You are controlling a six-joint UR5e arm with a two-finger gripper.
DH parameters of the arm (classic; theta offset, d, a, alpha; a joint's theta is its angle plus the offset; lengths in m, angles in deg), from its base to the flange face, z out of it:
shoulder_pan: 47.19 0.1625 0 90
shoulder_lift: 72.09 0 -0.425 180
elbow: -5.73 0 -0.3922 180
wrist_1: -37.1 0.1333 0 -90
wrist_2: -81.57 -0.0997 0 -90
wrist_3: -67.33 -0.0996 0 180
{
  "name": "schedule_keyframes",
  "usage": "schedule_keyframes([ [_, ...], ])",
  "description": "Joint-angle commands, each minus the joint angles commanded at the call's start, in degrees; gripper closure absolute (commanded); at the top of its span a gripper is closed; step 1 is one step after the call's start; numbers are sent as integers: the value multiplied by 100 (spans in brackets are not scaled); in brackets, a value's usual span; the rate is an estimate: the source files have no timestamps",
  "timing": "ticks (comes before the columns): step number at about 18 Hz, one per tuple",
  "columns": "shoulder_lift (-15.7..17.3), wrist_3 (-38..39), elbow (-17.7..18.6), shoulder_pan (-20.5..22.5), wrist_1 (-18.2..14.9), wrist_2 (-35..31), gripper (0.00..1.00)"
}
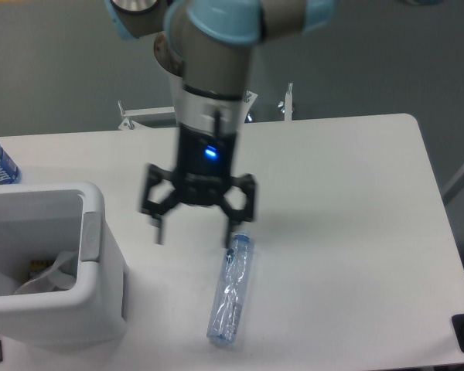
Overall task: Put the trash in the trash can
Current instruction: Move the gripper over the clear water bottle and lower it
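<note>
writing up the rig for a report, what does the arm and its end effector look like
The arm has grey tube sections with pale blue joint caps and a silver metal wrist band. Below it sits a black end effector with a small lit blue light on its body and two black linkage fingers. Motion blur hides any lettering.

From my seat I saw a white table (332,193), white bin (54,321) with grey panel, clear crushed bottle (230,290) with pale blue cap, and black gripper (195,229) glowing blue.
</note>
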Motion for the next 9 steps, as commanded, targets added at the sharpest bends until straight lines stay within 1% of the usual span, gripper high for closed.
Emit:
schedule_keyframes([
  [1,-71,-352,0,-9,-281,-192,0],
  [3,-246,-863,0,-9,-652,-597,0],
  [5,-396,-1058,52,-26,-785,-852,0],
  [6,-518,-1102,1,-35,-863,-1036,0],
  [8,-738,-1181,-96,-79,-917,-1380,0],
  [9,-887,-1303,-218,-140,-960,-1442,0],
])
